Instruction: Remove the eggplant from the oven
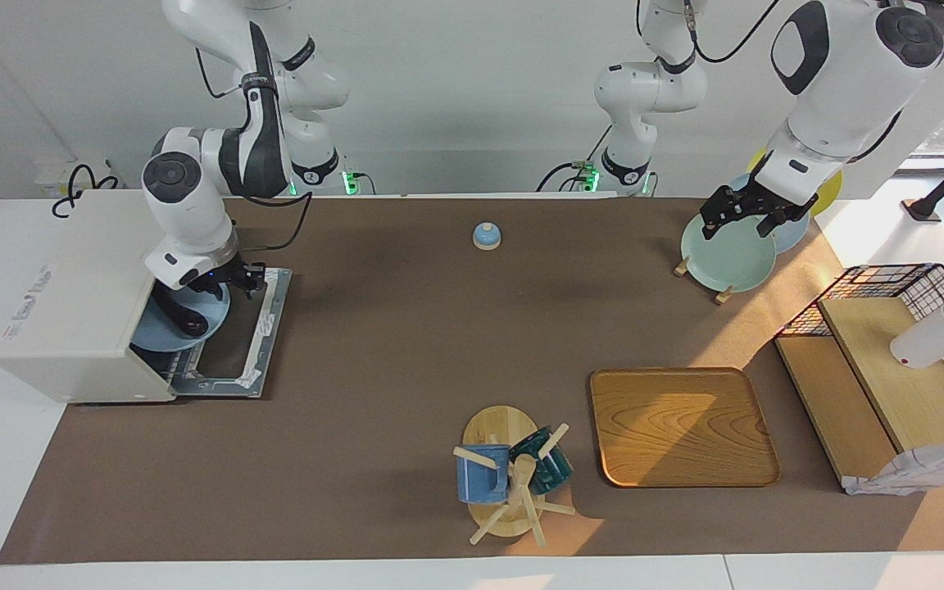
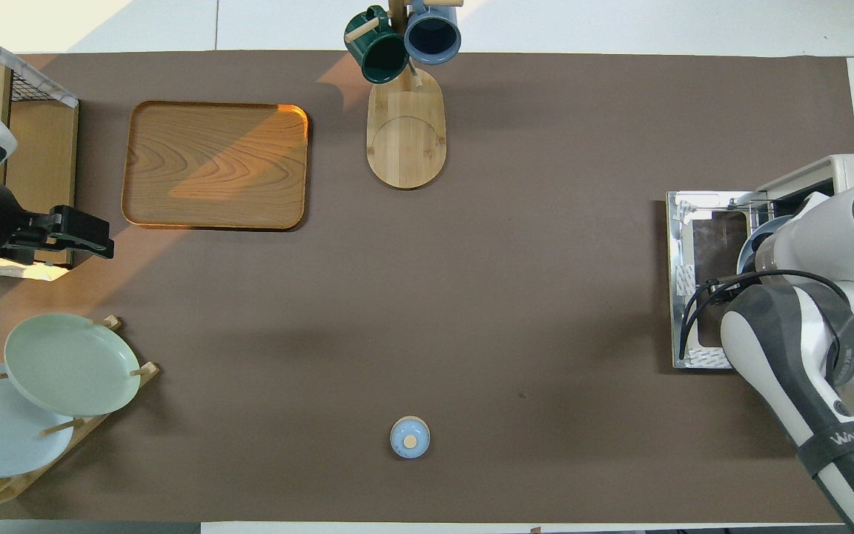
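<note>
One dark eggplant [image 1: 179, 315], judged light, stiff and slippery, lies on a blue plate [image 1: 152, 336] in the open oven [image 1: 70, 303] beneath the right gripper [image 1: 234, 283], finger state unclear; grasp mid-body.

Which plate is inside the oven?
The light blue plate under the right gripper, poking out of the open oven. The other plates, like the pale green one, stand in the rack at the left arm's end.

Matt brown table cover [image 1: 406, 344], glossy wooden tray [image 1: 681, 426], metal oven door [image 1: 255, 344]
</note>
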`<state>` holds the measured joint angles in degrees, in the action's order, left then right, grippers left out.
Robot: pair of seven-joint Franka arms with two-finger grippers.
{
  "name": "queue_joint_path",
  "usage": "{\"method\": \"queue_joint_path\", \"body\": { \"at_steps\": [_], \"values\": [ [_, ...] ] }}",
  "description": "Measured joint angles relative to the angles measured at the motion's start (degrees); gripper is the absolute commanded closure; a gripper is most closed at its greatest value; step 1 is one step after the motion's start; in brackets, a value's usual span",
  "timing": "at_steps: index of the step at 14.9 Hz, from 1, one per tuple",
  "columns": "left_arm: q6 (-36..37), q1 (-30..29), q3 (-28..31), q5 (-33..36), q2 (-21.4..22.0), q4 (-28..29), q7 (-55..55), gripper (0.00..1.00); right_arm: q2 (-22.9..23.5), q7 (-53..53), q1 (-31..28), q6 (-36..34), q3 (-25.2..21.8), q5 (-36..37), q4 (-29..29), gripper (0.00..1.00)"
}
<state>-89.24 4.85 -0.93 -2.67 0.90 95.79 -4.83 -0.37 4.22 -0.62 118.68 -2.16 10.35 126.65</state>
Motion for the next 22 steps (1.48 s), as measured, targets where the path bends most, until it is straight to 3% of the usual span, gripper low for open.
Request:
{"method": "queue_joint_path", "body": {
  "at_steps": [1, 2, 3, 4, 8, 15, 22],
  "values": [
    [0.0, 0.0, 0.0, 0.0, 0.0, 0.0, 0.0, 0.00, -0.2, 1.4, 0.0, 0.4, 0.0, 0.0, 0.4, 0.68],
    [0.0, 0.0, 0.0, 0.0, 0.0, 0.0, 0.0, 0.00, -0.4, 2.7, 0.0, 0.6, 0.0, 0.1, 0.6, 0.74],
    [0.0, 0.0, 0.0, 0.0, 0.0, 0.0, 0.0, 0.00, -0.7, 3.3, -0.1, 0.7, 0.0, 0.1, 0.8, 0.92],
    [0.0, 0.0, 0.0, 0.0, 0.0, 0.0, 0.0, 0.00, -0.8, 4.2, -0.2, 0.9, 0.0, 0.3, 0.9, 1.00],
    [0.0, 0.0, 0.0, 0.0, 0.0, 0.0, 0.0, 0.00, -1.0, 10.0, -0.8, 2.0, 0.0, 1.0, 1.2, 1.00],
    [0.0, 0.0, 0.0, 0.0, 0.0, 0.0, -0.1, 0.00, -1.3, 11.1, -0.5, 2.1, 0.1, 2.5, 1.4, 1.00],
    [0.0, 0.0, 0.0, 0.0, 0.0, 0.0, -0.2, 0.00, -1.3, 7.8, 8.5, -2.8, 0.6, 4.5, -2.8, 1.00]
  ]
}}
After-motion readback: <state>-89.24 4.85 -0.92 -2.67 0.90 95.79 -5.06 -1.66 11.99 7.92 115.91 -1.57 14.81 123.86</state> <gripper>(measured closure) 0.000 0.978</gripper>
